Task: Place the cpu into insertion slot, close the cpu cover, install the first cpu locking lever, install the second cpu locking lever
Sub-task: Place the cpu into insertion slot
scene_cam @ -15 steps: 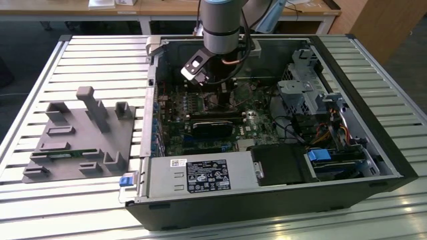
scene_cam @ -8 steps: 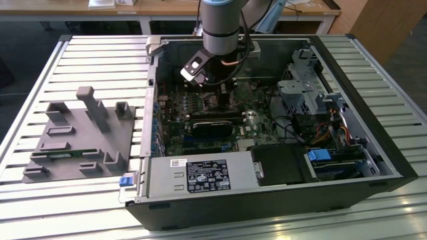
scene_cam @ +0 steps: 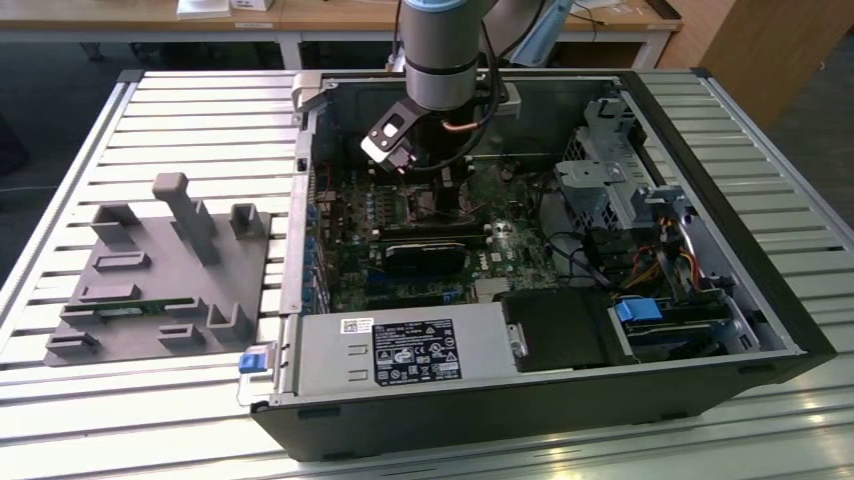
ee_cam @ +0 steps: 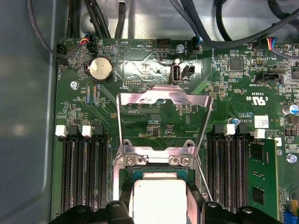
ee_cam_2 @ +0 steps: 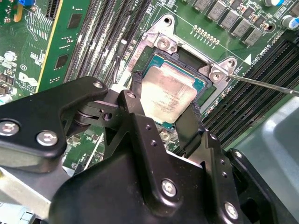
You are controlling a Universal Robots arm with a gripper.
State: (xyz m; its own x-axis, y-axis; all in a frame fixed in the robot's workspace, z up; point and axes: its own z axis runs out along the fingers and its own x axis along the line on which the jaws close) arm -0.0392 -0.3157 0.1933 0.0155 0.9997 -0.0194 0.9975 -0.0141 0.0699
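wooden desks stand behind a slatted metal table. at the exterior view's left a grey fixture with upright pegs lies on the slats. just to its right an open case lies on its side, with a power supply along its near edge and the green board beyond that. the arm comes down from the far side into the case, its wrist over the middle of the board.

in the second wrist view the gripper is open around the cpu: one black finger is at one edge of the chip and the other finger is at the opposite edge. the cpu, silver face up, is at the slot, inside its silvery rim; whether it is fully seated i cannot tell. a thin lever reaches out past one corner of the rim.

in the first wrist view the cover is swung open, clear of the slot, so the cpu is uncovered between the fingers. rows of memory slots flank the slot on both sides, and a coin cell sits on the board near the open cover.
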